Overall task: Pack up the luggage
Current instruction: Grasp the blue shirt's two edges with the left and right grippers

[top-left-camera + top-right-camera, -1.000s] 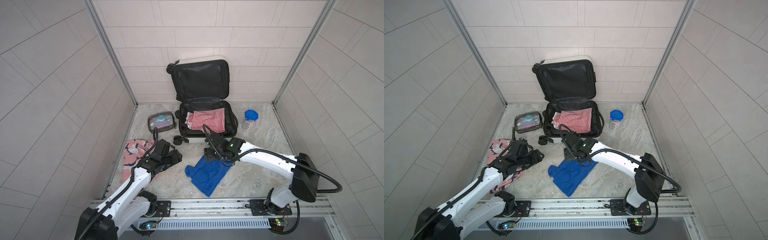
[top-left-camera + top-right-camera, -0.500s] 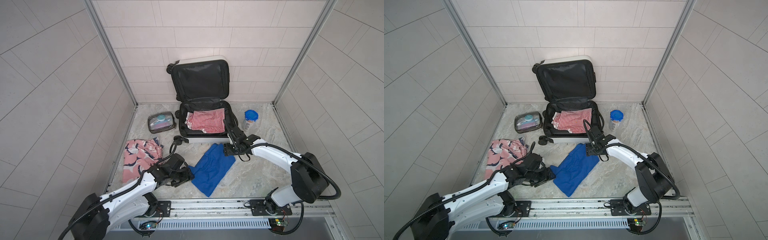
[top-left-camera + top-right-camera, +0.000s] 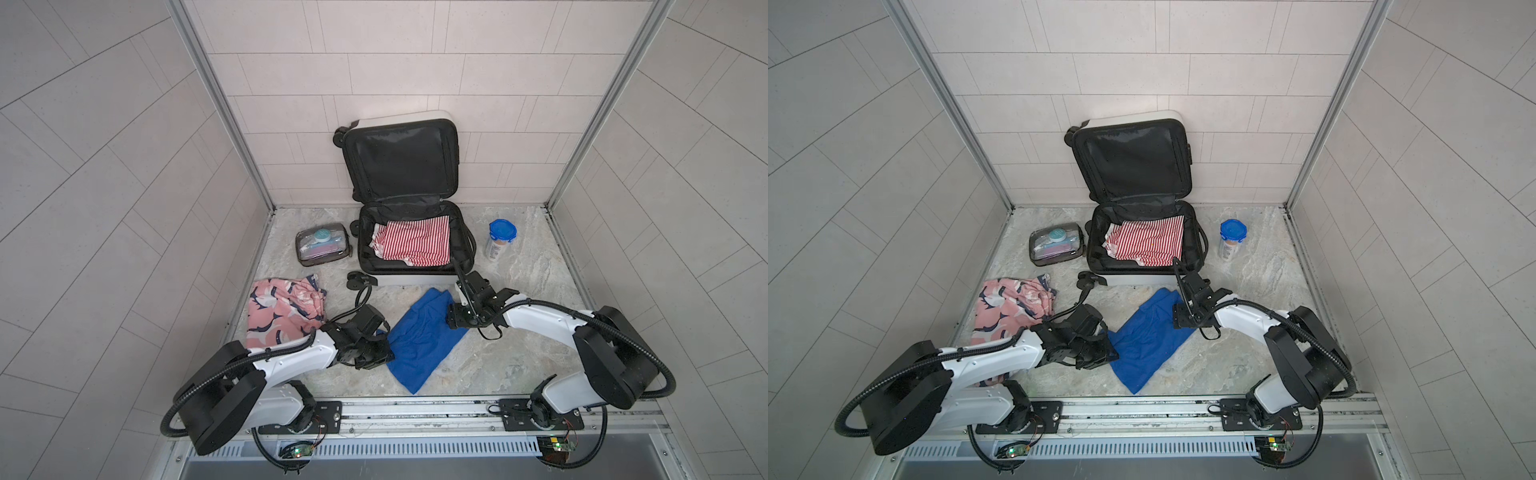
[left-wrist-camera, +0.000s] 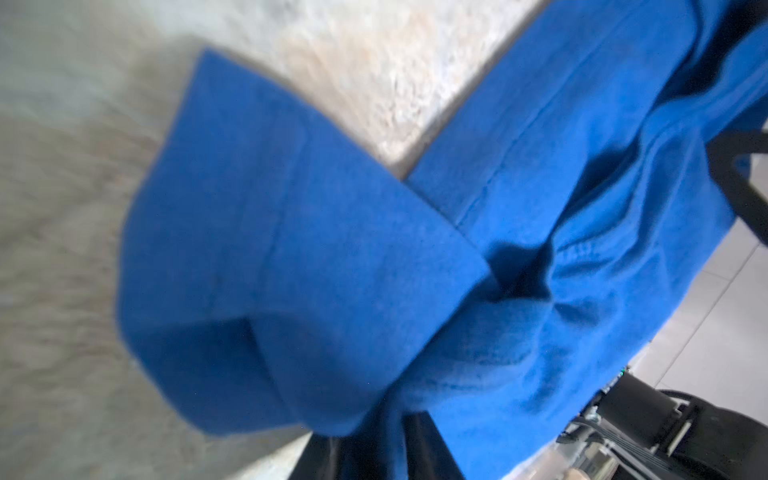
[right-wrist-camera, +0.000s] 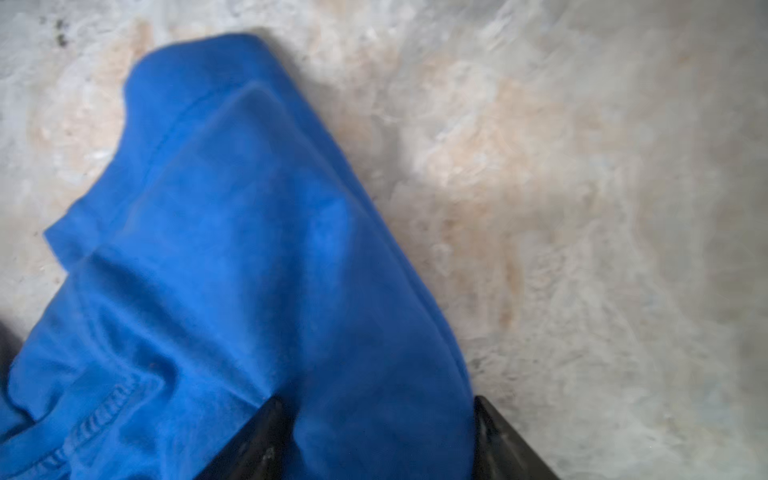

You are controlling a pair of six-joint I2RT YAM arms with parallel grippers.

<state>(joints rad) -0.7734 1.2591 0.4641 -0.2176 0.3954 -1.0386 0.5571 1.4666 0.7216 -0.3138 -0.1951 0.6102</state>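
Marble-like surface [image 3: 519, 353] carries the luggage [image 3: 399, 166] at the back wall [image 3: 374, 75], open, lid leaning up. We think its shell is stiff and smooth; best to take the lid rim. Our left claw [image 3: 384, 353] grasps the blue cloth [image 3: 419, 345]; right claw [image 3: 453, 322] stands released astride it.

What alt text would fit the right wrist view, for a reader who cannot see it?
A crumpled blue cloth lies on a marbled grey-beige floor, seen close and slightly blurred. The right gripper has its two black fingertips apart, with a fold of the cloth between them.
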